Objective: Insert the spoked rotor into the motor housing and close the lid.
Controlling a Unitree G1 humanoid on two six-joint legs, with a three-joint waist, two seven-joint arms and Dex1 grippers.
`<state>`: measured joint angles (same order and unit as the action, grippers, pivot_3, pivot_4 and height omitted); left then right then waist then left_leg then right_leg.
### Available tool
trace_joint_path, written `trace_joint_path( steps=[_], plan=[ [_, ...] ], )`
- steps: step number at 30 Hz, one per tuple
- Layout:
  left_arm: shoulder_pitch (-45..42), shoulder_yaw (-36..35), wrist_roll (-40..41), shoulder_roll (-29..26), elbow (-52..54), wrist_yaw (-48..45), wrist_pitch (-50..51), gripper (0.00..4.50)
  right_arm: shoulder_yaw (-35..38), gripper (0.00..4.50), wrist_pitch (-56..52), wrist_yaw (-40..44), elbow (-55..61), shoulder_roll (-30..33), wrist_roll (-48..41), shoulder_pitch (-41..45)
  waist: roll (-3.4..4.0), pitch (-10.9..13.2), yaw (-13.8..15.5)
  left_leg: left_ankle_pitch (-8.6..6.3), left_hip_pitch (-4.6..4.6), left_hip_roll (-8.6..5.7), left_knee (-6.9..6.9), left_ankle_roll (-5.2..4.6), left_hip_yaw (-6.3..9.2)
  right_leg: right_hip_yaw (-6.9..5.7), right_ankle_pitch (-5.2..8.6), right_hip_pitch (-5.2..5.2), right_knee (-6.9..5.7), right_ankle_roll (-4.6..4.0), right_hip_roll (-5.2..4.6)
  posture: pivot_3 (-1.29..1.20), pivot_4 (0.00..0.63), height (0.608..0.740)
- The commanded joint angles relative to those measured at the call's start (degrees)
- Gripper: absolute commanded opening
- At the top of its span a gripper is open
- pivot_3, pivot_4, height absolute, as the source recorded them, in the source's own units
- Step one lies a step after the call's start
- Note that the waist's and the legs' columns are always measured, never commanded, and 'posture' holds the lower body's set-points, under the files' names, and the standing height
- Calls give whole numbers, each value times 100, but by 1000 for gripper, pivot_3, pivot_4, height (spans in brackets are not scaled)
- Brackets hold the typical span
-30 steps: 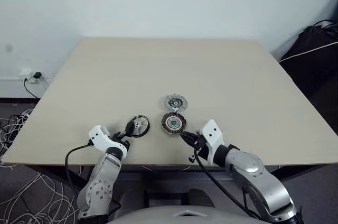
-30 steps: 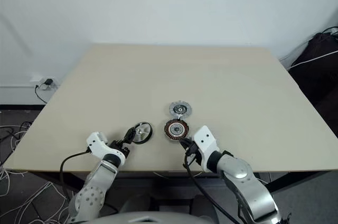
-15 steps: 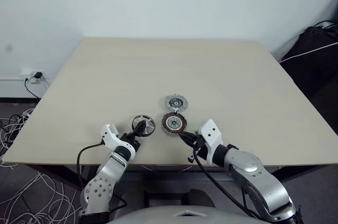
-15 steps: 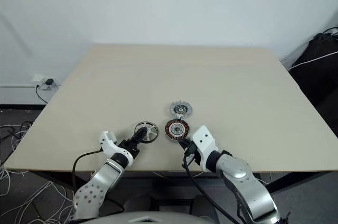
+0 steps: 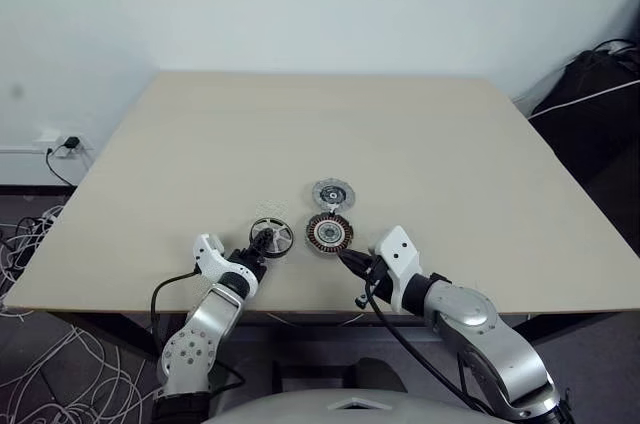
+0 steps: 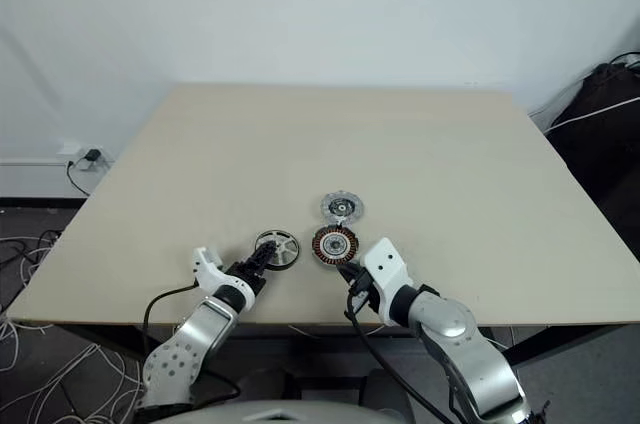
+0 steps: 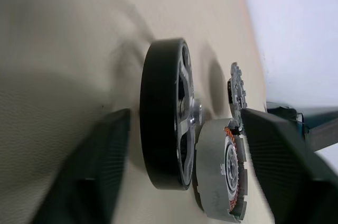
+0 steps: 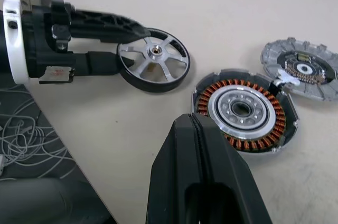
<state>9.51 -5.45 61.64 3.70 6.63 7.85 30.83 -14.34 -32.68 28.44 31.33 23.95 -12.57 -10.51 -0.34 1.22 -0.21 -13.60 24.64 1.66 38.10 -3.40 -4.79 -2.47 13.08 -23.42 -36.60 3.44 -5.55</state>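
The spoked rotor [image 5: 272,237], a shiny silver wheel in a dark rim, lies flat on the table near its front edge. My left gripper [image 5: 258,250] is open at the rotor's near rim. One finger [image 8: 100,20] reaches over the spokes and the other finger [image 8: 103,63] lies at table level against the rim. The motor housing [image 5: 329,233], ringed with copper windings, sits just right of the rotor. Behind the housing, touching it, lies the dull-grey lid [image 5: 330,194]. My right gripper [image 8: 196,129] is shut and empty, its tip at the housing's near edge.
The tan table [image 5: 420,144] stretches far behind the parts, and its front edge runs just below both grippers. Loose cables [image 5: 40,344] lie on the floor at the left. A black bag [image 5: 600,84] sits past the right edge.
My left arm has moved right and rolled, bringing its fingers over the rotor's rim, and they have narrowed. The rotor has shifted slightly right. The right arm has not moved.
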Motion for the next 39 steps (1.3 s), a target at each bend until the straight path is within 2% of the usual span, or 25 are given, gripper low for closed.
trace_joint_path(
  steps=[1, 5, 6, 15, 20, 28, 39],
  plan=[
    [-153, -35, 139, 593, -47, -4, -59, 1911, 36, 0, 36, -35, 203, -11, -20, 47, -1, 0, 0, 0, 0, 0, 0, 0, 1, 0, 0, 0, 0, 0, 1, 0, 0, 740],
    [-158, -40, 223, 546, -68, -68, -75, 630, 52, 0, 24, -47, 224, -3, -22, 20, -4, -18, 2, 0, -3, 1, 2, 0, 1, -1, 0, 4, -1, 0, 1, 0, 0, 740],
    [-143, -50, 264, 530, -36, -109, -94, 442, 58, 0, 22, -50, 228, 0, -22, 14, -1, -21, -2, 0, -8, 1, 2, 0, 0, 0, 0, 7, -1, 1, 0, 0, 0, 740],
    [135, -281, 1061, 562, 672, -1083, -389, 437, 103, 0, 23, -98, 248, -24, -74, -49, -10, -17, -30, 0, -4, 4, 1, 1, 0, 1, -2, 2, -2, -2, -1, 0, 0, 740],
    [-16, -7, 1458, 510, 577, -1645, -155, 437, 92, 0, 21, -101, 233, -25, -85, -36, -11, -17, -23, 0, -1, 1, 1, 0, -1, 1, -1, 2, 2, -1, -4, 0, 0, 740],
    [-657, 527, 851, 456, -470, -1956, 0, 437, 126, 0, 34, -148, 323, 8, -59, -126, -12, -16, -27, 0, -4, 0, 4, 0, 0, 0, 4, 5, -2, 8, 4, 0, 0, 740],
    [-1212, 662, 571, 606, -1316, -2211, 397, 437, 161, 0, 29, -268, 448, 4, -56, -302, -12, -16, -28, 1, -3, 0, 5, -1, 2, 1, 1, 4, -1, 4, 4, 0, 0, 740]
  ],
)
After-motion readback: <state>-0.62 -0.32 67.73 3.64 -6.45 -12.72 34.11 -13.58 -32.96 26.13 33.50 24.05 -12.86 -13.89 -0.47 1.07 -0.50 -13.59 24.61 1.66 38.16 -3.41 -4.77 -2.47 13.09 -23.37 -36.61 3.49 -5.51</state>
